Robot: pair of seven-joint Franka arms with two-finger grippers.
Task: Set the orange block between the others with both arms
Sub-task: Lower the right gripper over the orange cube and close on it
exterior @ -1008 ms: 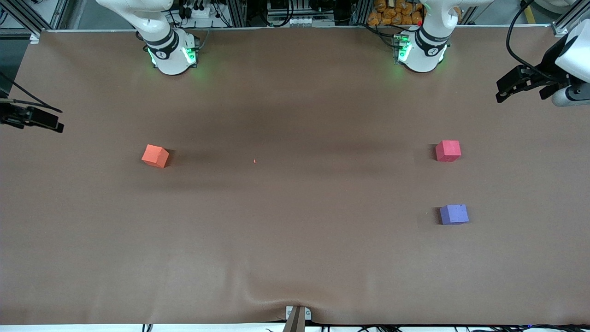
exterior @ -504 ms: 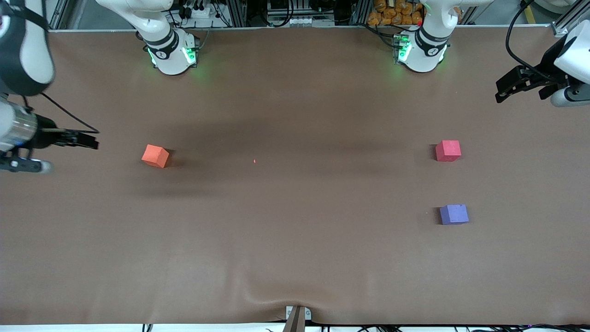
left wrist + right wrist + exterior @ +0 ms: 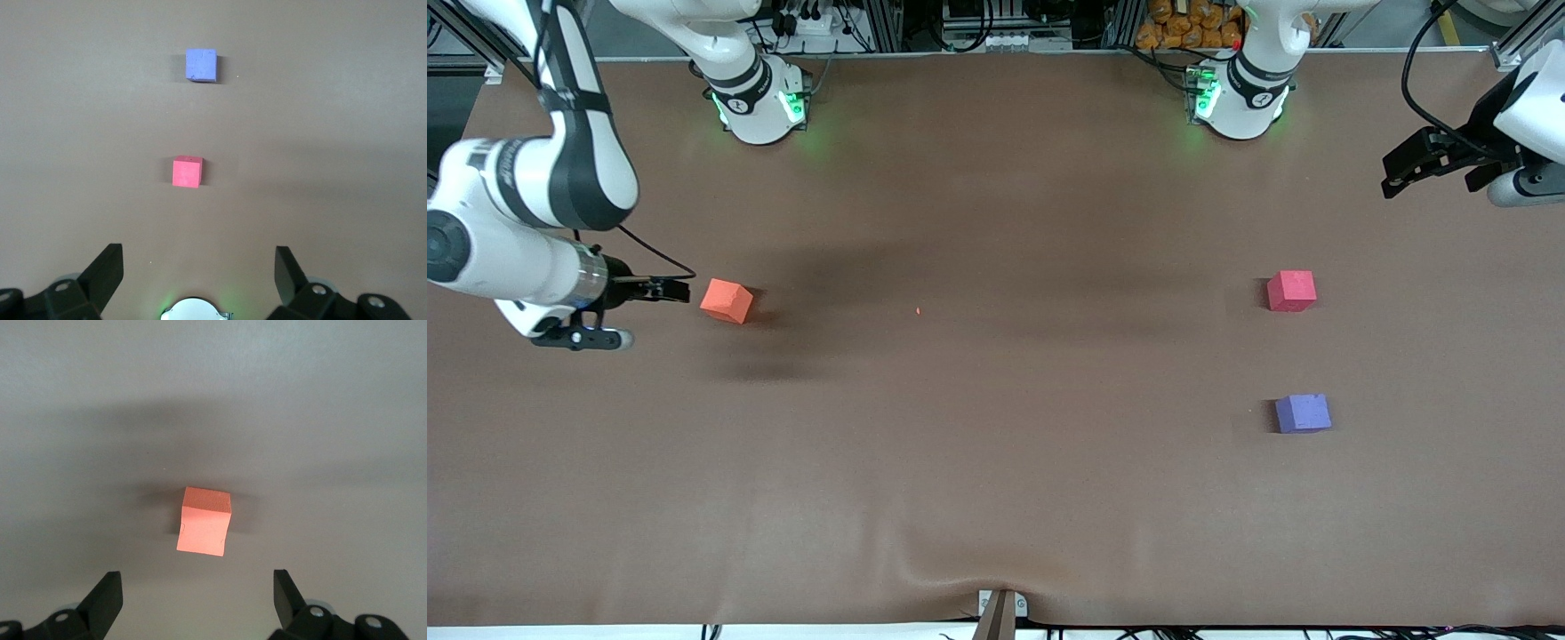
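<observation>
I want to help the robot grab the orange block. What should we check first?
1. Right gripper open: ok.
2. Right gripper beside the orange block, not touching: ok.
3. Orange block free on the table: ok.
4. Gap between the red block and the purple block open: ok.
5. Left gripper open, waiting at its end of the table: ok.
6. Right gripper low enough to grab: not yet.

Brown table covering point(image 3: 996, 462), wrinkled at its near edge around a small metal bracket point(image 3: 1000, 606); aluminium framing point(image 3: 889, 22) and cables above the table's top edge.
</observation>
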